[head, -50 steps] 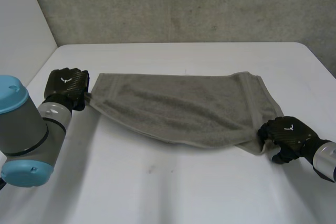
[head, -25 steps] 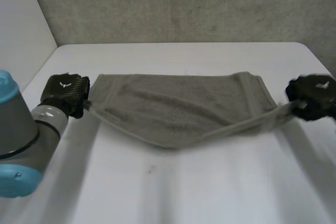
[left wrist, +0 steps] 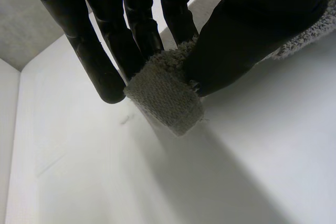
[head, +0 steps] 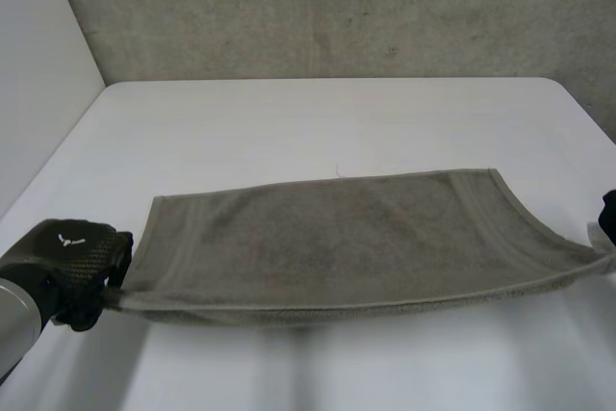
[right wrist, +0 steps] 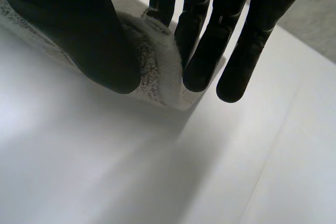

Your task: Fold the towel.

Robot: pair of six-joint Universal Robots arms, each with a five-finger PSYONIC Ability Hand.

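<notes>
Head view: one towel (head: 337, 238) stretches left to right across the near half of the white tabletop (head: 318, 113). The left hand (head: 67, 262) sits at its near left corner. The right hand (head: 609, 218) sits at its near right corner, with just a sliver of it inside the right border. A rough grey wall (head: 337, 7) stands behind the far edge of the tabletop.

The head view gives the full outline but not the grips. The wrist views give the grips but not the outline.

Left wrist view: the thumb (left wrist: 252, 30) presses a towel corner (left wrist: 164, 98) against straight fingers (left wrist: 97, 56). The left hand is therefore pinching the towel. A short flat-woven tab of cloth sticks out past the fingertips, above the bare tabletop.

Right wrist view: the thumb (right wrist: 79, 35) clamps a bunched, rolled corner (right wrist: 155, 61) against the fingers (right wrist: 210, 40). The right hand is likewise closed on the towel.

Materials and shapes: the towel is grey-green terry, with a looped pile that shows plainly in the right wrist view. It is roughly rectangular, with a flat band running across it near each short end. Its near long edge runs taut from hand to hand and casts a shadow on the tabletop. The tabletop is smooth, matt and white. Both hands are black and glossy.

Count: one towel, two hands, one tabletop.
</notes>
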